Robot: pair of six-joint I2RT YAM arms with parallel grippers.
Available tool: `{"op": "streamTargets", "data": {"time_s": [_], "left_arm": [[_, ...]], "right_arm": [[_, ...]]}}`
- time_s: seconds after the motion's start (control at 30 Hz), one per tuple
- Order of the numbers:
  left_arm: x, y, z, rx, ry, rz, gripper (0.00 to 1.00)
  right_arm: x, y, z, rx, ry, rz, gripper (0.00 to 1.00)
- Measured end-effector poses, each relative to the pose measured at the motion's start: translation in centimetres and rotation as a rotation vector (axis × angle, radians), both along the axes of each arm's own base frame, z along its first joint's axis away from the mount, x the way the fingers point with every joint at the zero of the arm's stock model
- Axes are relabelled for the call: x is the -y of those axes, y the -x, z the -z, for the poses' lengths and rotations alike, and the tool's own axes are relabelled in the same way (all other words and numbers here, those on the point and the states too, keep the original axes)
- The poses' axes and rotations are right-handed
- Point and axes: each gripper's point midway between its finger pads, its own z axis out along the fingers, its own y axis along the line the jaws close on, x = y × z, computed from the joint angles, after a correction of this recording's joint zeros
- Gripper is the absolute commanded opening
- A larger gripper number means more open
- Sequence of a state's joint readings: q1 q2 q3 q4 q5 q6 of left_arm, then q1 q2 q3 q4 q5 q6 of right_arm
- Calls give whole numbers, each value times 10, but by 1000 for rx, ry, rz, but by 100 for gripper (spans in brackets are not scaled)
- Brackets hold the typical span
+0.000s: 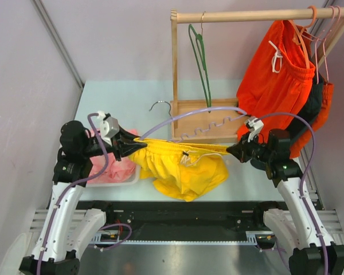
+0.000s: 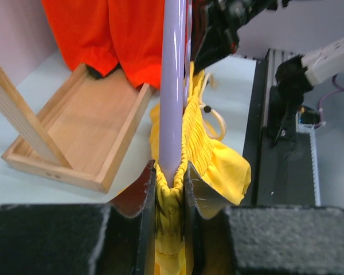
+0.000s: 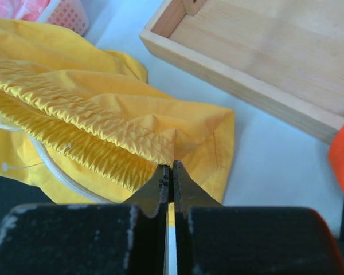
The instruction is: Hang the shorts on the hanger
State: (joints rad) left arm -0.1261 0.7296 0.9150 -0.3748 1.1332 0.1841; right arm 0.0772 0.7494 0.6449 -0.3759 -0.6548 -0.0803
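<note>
The shorts point(image 1: 183, 172) are being clamped against the hanger point(image 2: 173, 86) by left jaws and pinched by fully closed right jaws; hanging is judged unfinished.

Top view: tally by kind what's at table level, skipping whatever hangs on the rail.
Yellow shorts: 1
Lilac hanger: 1
Basket: 1
Pink cloth: 1
Wooden tray: 1
Total: 5

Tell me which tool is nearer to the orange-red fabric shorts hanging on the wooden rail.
Right. The right tool is close by the lower edge of the orange-red shorts; the left tool is far to their left, beside the white plastic basket.
</note>
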Motion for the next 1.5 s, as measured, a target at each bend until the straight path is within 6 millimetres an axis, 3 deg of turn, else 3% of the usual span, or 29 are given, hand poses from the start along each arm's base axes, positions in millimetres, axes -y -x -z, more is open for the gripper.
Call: {"op": "streamTargets", "data": {"time_s": [0.23, 0.4, 0.57, 0.7, 0.87, 1.07, 1.3, 1.5], "left_arm": [[8, 8, -42, 3, 124, 47, 0], [10, 15, -50, 14, 140, 81, 0], [5, 18, -38, 54, 41, 83, 0], [-3, 14, -24, 106, -73, 54, 0], [-14, 7, 8, 146, -228, 47, 0], [-25, 3, 39, 207, -388, 116, 0], [-32, 0, 48, 258, -458, 121, 0], [-35, -11, 55, 237, -511, 91, 0]], "right_arm": [[-11, -9, -1, -55, -73, -27, 0], [-19, -11, -5, -53, -89, -48, 0], [-13, -10, -10, -43, -96, -23, 0], [1, -8, -28, -1, -99, 12, 0], [11, 0, -43, 38, -86, 31, 0], [17, 5, -41, 1, -85, 38, 0], [17, 11, -36, -35, -86, 17, 0], [15, 14, -54, 9, -68, -13, 0]]}}
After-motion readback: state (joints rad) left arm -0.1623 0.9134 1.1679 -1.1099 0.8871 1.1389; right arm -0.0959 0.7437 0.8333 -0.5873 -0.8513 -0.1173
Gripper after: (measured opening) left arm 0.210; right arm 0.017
